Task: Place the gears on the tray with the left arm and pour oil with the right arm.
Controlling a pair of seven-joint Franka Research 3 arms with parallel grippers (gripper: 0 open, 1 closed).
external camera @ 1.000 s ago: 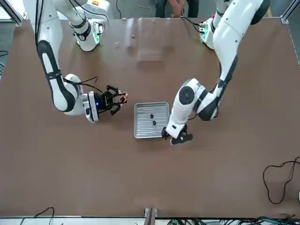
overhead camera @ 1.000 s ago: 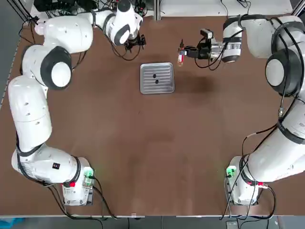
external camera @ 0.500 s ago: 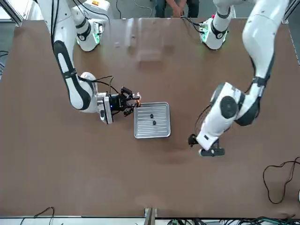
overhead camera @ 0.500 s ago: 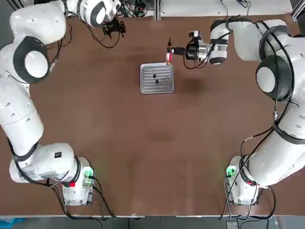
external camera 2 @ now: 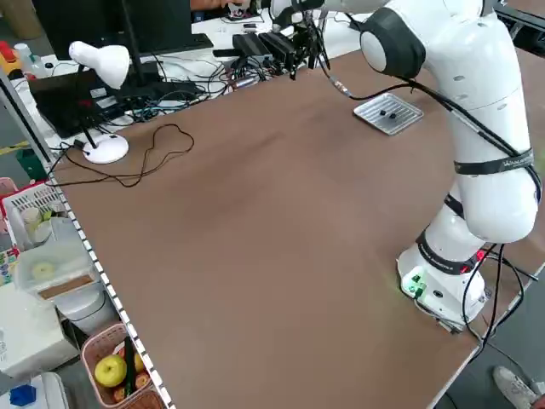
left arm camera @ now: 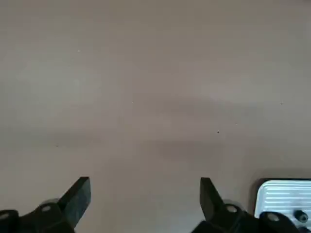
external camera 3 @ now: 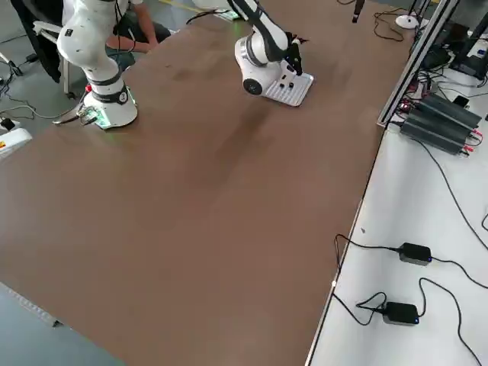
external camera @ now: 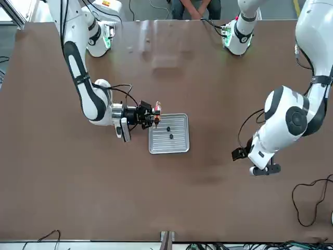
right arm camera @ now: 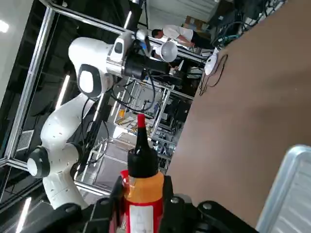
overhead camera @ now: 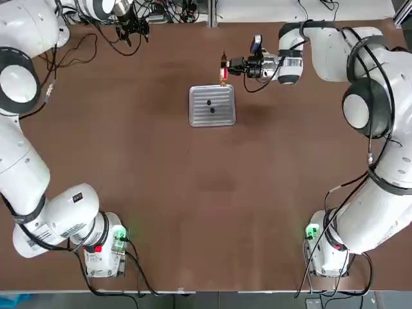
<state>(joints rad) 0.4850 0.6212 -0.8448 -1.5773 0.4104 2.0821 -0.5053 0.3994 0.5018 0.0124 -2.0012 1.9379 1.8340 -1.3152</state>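
Gears point(overhead camera: 210, 106): two, on tray point(overhead camera: 201, 114) | tray: one | oil bottle point(right arm camera: 144, 189): one, gripped

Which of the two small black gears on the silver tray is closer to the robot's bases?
The small round black gear with its twin on the side away from the bases.

From here, two gears point(overhead camera: 210, 106) lie in the tray point(overhead camera: 224, 117), one behind the other; the bottle point(overhead camera: 223, 74) hangs above the desk point(overhead camera: 193, 174).
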